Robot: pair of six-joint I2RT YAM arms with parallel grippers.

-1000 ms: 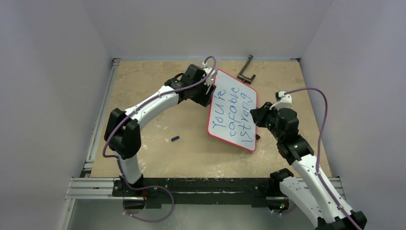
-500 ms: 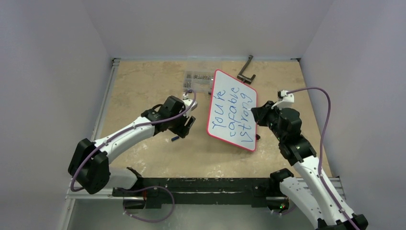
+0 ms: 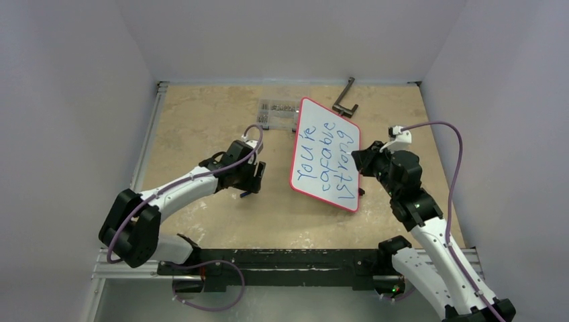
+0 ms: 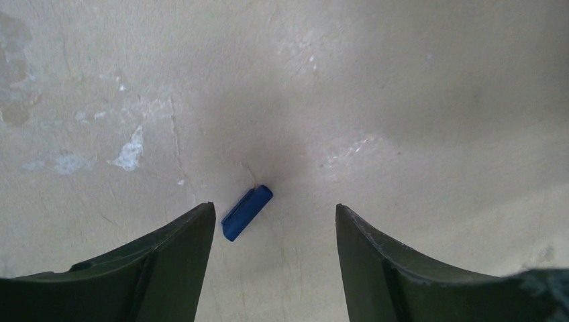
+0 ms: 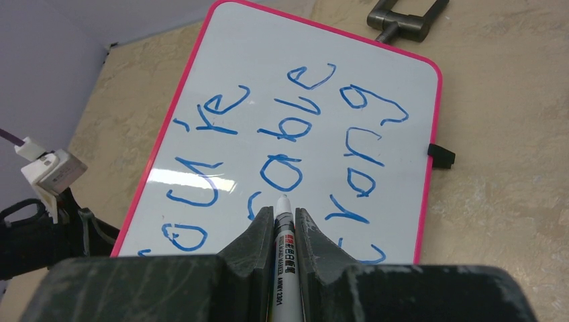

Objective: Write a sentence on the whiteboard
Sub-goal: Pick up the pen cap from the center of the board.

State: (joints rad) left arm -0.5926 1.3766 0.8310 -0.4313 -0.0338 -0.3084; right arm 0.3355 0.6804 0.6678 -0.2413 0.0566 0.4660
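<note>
Between the counter's (image 3: pixel 201 121) middle and its far right corner, the whiteboard (image 3: pixel 310 115) is sitting askew, carrying the sentence (image 3: pixel 327 161) in blue slanted lines. The right jaws are clenching a marker (image 5: pixel 283 235), its tip pointing at the lettering. Left of the counter's middle, the left jaws are hanging released, straddling a small blue cap (image 4: pixel 247 212) lying on the surface.

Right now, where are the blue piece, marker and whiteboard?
blue piece (image 4: pixel 247 212), left wrist view, its middle.
marker (image 5: pixel 284 223), right wrist view, barrel near tip.
whiteboard (image 3: pixel 322 113), top view, bare white far end.
</note>
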